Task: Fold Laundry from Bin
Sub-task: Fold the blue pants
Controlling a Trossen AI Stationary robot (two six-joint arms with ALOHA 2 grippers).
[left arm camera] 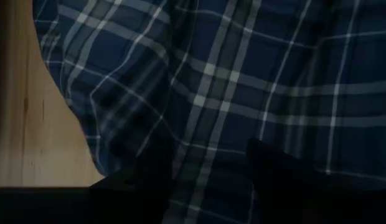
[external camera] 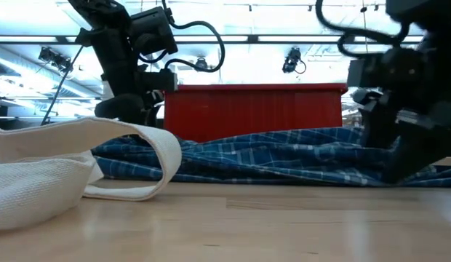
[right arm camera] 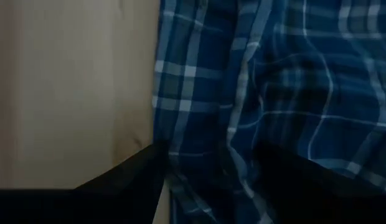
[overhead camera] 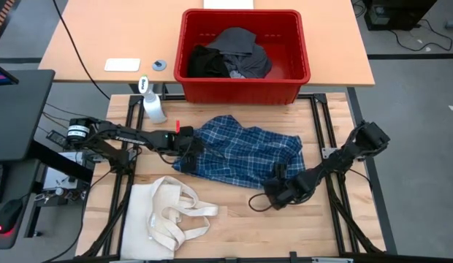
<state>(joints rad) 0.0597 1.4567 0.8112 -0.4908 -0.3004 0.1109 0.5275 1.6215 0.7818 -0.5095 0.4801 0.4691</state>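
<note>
Plaid shirt (overhead camera: 245,151) is spread out on the table (overhead camera: 285,226), just in front of the red bin (overhead camera: 242,51), which has dark laundry (overhead camera: 230,55) piled inside. Left gripper (overhead camera: 184,146) sits at the shirt's left edge, right gripper (overhead camera: 279,186) at its near right corner, both with jaws part open at the plaid cloth. Cream tote bag (overhead camera: 164,215) lies nearby.

Cream tote bag (overhead camera: 164,215) front-left on table — white spray bottle (overhead camera: 153,106) behind it.
</note>
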